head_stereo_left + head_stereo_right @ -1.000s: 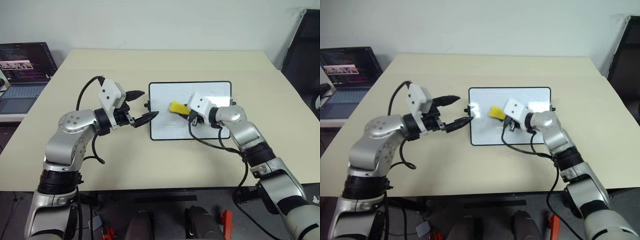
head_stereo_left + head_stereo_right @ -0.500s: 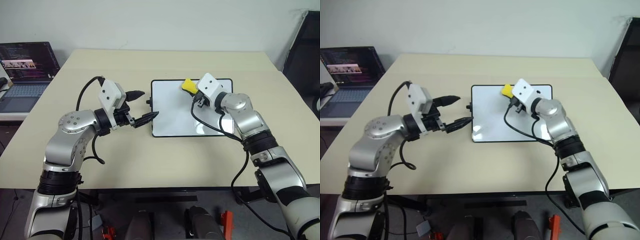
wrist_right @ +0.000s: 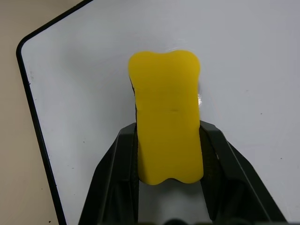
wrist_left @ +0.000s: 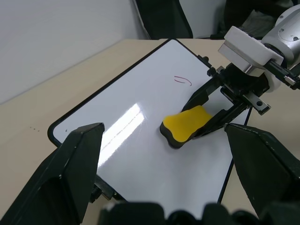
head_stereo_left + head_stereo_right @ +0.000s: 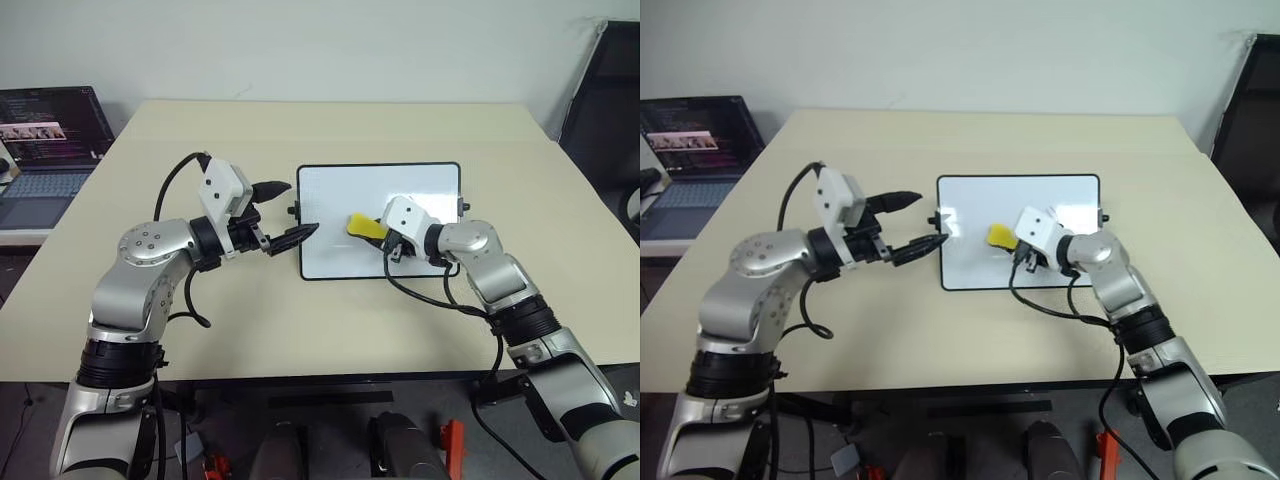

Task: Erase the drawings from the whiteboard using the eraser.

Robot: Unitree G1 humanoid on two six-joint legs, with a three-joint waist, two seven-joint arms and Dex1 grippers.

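Pale and bare, your tabletop (image 5: 300, 320) carried the whiteboard (image 5: 330, 255) near its middle, with a laptop (image 5: 45, 140) on a separate surface off to the left.

Start at the jaws. Your right gripper (image 3: 168, 140) was clamped on the eraser (image 3: 166, 117), one black finger on each long side of the yellow block, whose dark underside was on, or just above, the glossy white surface. From the head cameras the eraser (image 5: 362, 226) sat over the middle of the board, a little toward the near edge. Your left gripper (image 5: 285, 212) had its jaws apart and held nothing; it hovered just beside the board's left edge, the lower fingertip over the frame near a side knob.

Moving outward to the board itself: it lay flat and looked almost wholly clean. I counted one red mark (image 4: 183, 81) left, a short curved stroke well apart from the eraser, toward the far part of the board. No other scribble was legible; the bright streaks were glare.

So my judgement is that you were well along, with most of the drawings already gone and this last stroke to wipe.

Count: one whiteboard, one eraser, one remaining mark, two grippers, one laptop.
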